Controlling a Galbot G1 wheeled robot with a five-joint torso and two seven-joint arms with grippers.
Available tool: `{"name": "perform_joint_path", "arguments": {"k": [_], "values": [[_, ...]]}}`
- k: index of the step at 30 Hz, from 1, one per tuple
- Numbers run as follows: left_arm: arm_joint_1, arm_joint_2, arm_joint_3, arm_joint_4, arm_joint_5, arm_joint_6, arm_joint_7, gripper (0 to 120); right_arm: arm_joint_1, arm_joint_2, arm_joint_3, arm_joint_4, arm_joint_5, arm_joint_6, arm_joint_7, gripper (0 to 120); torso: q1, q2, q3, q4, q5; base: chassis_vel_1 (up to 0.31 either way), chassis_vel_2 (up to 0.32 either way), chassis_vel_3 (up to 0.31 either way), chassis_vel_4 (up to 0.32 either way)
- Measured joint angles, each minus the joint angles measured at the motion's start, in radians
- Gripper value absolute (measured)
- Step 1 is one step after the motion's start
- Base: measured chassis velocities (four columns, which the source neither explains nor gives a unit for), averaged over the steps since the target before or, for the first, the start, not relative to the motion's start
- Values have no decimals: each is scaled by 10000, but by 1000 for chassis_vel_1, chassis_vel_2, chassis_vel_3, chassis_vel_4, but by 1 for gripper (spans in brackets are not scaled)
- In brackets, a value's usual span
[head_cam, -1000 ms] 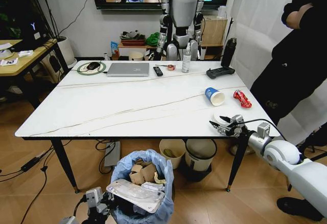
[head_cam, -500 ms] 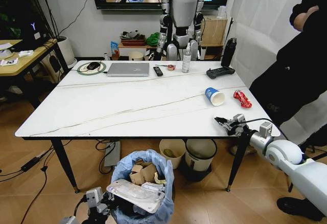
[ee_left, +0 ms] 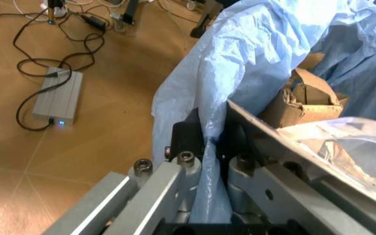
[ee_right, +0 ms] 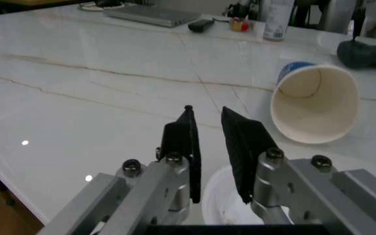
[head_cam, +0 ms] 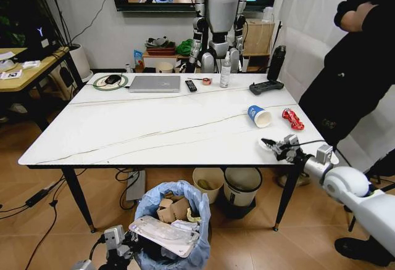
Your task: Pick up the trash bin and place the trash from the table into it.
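Trash bin [head_cam: 170, 228] down on the floor in front of the surface [head_cam: 154, 128] — I am gripping its rim.

My left gripper [ee_left: 207, 147] is pinching the light-blue liner at the bin's edge, with cardboard [ee_left: 302, 98] and a clear plastic tray [head_cam: 163, 233] lying inside. My right gripper [ee_right: 209, 147] is hovering low over the surface's near right corner, jaws narrowed to a slim gap with nothing between them, just above a white disc [ee_right: 224, 203]. The blue paper cup [head_cam: 259, 116] is lying on its side just beyond — the red wrapper [head_cam: 292, 119] is sitting to its right.
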Motion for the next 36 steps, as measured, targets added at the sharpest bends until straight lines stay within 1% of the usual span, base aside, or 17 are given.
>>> {"name": "perform_joint_path", "arguments": {"k": [2, 3, 4, 7, 8, 10, 12, 16, 18, 21, 22, 24, 26, 28, 30, 33, 36], "values": [[-2, 1, 0, 0, -2, 0, 0, 0, 3, -13, 4, 13, 14, -4, 8, 12, 0, 0, 0, 0, -1, 0, 0, 0, 0], [-33, 19, -16, 5, -24, 2, -2, 0, 42, -250, 60, 387, 301, -96, 168, 27, 0, 1, -1, 0, -12, 0, 0, 0, 0], [-33, 19, -16, 5, -24, 2, -2, 0, 42, -250, 60, 387, 301, -96, 168, 27, 0, 1, -1, 0, -12, 0, 0, 0, 0], [-51, 21, -16, 22, -40, 2, -4, 0, 49, -384, 92, 667, 445, -145, 309, 33, 0, 1, -1, -1, -12, 0, 0, 0, 0], [-61, 20, -15, 35, -49, 4, -6, 0, 49, -441, 112, 833, 497, -166, 417, 47, 0, 0, -1, 0, -9, 0, 0, 0, 0], [-75, 14, -6, 53, -55, 6, -8, 0, 47, -498, 140, 1050, 525, -173, 641, 52, 0, 0, -1, 0, -6, 0, 0, 0, 0], [-79, 13, -3, 58, -57, 7, -9, 0, 44, -508, 146, 1107, 525, -169, 706, 53, 0, 0, -1, -1, -4, 0, 0, 0, 0], [-114, 6, 23, 86, -71, 16, -11, 0, 34, -524, 169, 1356, 476, -107, 1152, 77, 0, 0, -1, 0, -3, 0, 0, 0, 0], [-135, 7, 24, 92, -80, 19, -14, 0, 33, -517, 175, 1383, 435, -81, 1281, 80, 0, 0, -1, 0, -2, 0, 0, 0, 0], [-145, 35, 29, 93, -107, 26, -18, 0, -79, -563, 282, 1445, 401, -351, 1366, 96, 0, 0, -1, 1, -4, 0, 0, 0, 0], [-145, 35, 29, 93, -107, 26, -18, 0, -79, -563, 282, 1445, 401, -351, 1366, 96, 0, 0, -1, 1, -4, 0, 0, 0, 0], [-148, 52, 25, 100, -110, 26, -19, 0, -205, -651, 456, 1560, 425, -1145, 1109, 100, 0, 0, -1, -2, -4, 0, 0, 0, 0], [-136, 45, 28, 100, -108, 27, -19, 0, -219, -670, 473, 1646, 424, -1645, 941, 100, 0, 0, -1, 0, -4, 0, 0, 0, 0], [-131, 42, 29, 101, -105, 26, -19, 0, -214, -671, 466, 1660, 415, -1798, 911, 100, 0, 0, -1, -1, -4, 0, 0, 0, 0], [-84, 24, 23, 99, -66, 22, -16, 0, -136, -638, 261, 1565, 112, -2396, 788, 100, 0, 0, -1, -1, -4, 0, 0, 0, 0], [-58, -4, 14, 71, -40, 11, -7, 0, 83, -483, 4, 1178, -161, -2487, 710, 99, 0, 0, -1, -1, -3, 0, 0, 0, 0], [-23, -44, 12, 55, 2, -2, -2, 0, 383, -314, -291, 690, -311, -2439, 639, 88, 0, 0, 0, 0, -3, 0, 0, 0, 0]]}}
